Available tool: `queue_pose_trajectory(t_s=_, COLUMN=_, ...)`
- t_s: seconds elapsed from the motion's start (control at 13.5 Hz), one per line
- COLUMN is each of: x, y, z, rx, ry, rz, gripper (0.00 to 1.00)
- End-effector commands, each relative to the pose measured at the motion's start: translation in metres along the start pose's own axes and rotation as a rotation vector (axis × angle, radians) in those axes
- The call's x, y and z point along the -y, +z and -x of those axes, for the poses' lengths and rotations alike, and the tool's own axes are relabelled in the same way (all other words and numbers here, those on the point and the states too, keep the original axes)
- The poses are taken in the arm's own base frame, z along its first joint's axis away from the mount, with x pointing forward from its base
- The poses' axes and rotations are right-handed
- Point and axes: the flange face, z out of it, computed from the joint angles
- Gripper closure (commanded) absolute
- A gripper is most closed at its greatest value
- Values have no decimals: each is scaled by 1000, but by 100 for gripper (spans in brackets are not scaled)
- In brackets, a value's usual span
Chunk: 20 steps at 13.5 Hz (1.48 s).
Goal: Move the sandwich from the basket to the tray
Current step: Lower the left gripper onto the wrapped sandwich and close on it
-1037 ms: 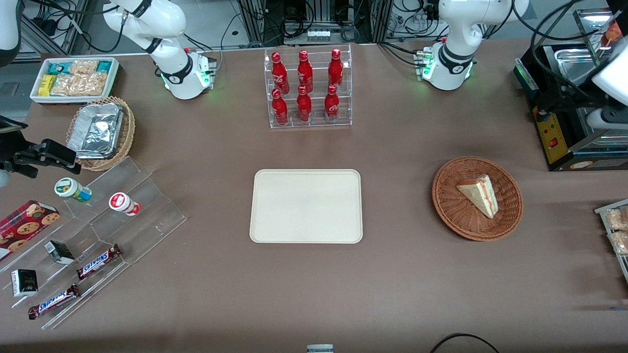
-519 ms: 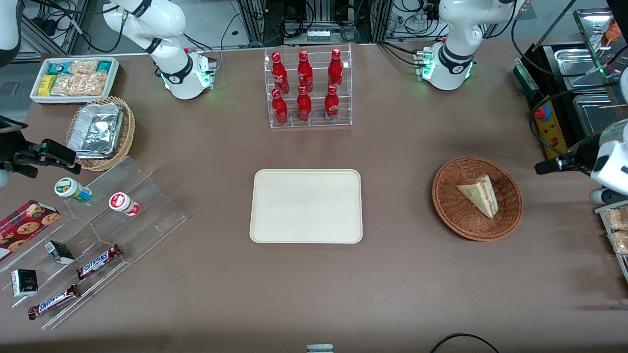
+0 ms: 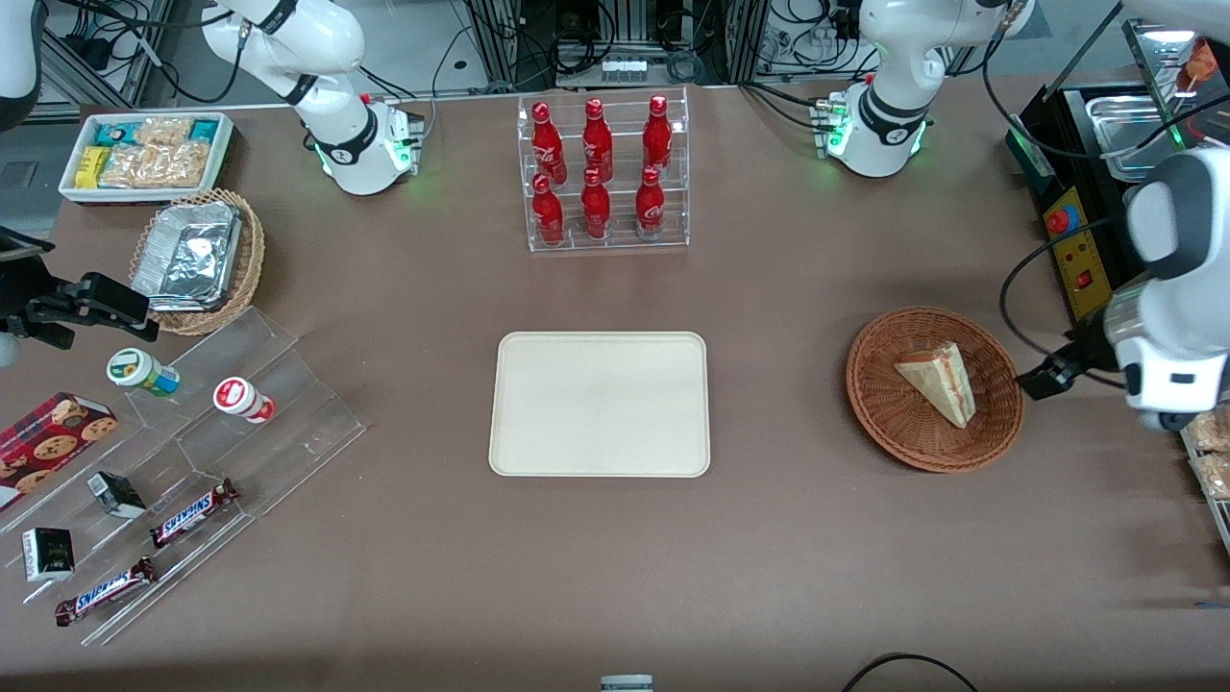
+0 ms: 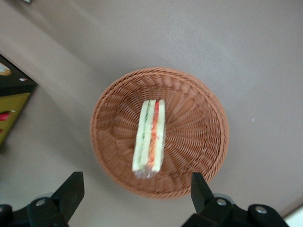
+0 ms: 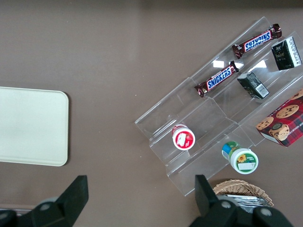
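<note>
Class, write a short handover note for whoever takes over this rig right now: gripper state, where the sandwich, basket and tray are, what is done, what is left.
Gripper: open, empty, hovering above the basket's edge toward the working arm's end of the table.
Sandwich: lying in the basket, untouched.
Tray: at mid-table, nothing on it.
Done: approach to the basket only.
Left: lower onto the sandwich, grasp it, lift it, carry it to the tray, set it down, release.

left arm swung in; claw (image 4: 135, 191) now above basket (image 3: 935, 388), fingers apart.
</note>
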Motion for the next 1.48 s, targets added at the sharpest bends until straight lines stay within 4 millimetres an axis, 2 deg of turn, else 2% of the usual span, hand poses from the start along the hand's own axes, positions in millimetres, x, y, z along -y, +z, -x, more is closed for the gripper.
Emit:
queue_pose_trajectory(t_s=0.0, x=-1, y=44, z=19, rx=-19, ry=-55, rz=15, gripper=0)
queue_pose_trajectory(t_s=0.22, x=-5, y=77, z=22, rx=-17, ry=-46, rz=13, gripper=0)
queue_pose_trajectory(t_s=0.37, x=-10, y=110, z=31, rx=-19, ry=-24, rz=5, gripper=0)
queue_pose_trajectory(t_s=0.52, x=5, y=145, z=39, rx=-41, ry=-35, rz=32, gripper=0)
queue_pose_trajectory(t_s=0.81, x=7, y=168, z=49, rx=-42, ry=-77, rz=39, gripper=0)
queue_pose_trajectory(t_s=1.26, x=9, y=187, z=65, rx=-34, ry=-69, rz=30, gripper=0)
queue_pose_trajectory(t_s=1.33, x=9, y=188, z=66, rx=-32, ry=-68, rz=28, gripper=22)
queue_pose_trajectory(t_s=1.41, x=10, y=187, z=65, rx=-30, ry=-71, rz=26, gripper=58)
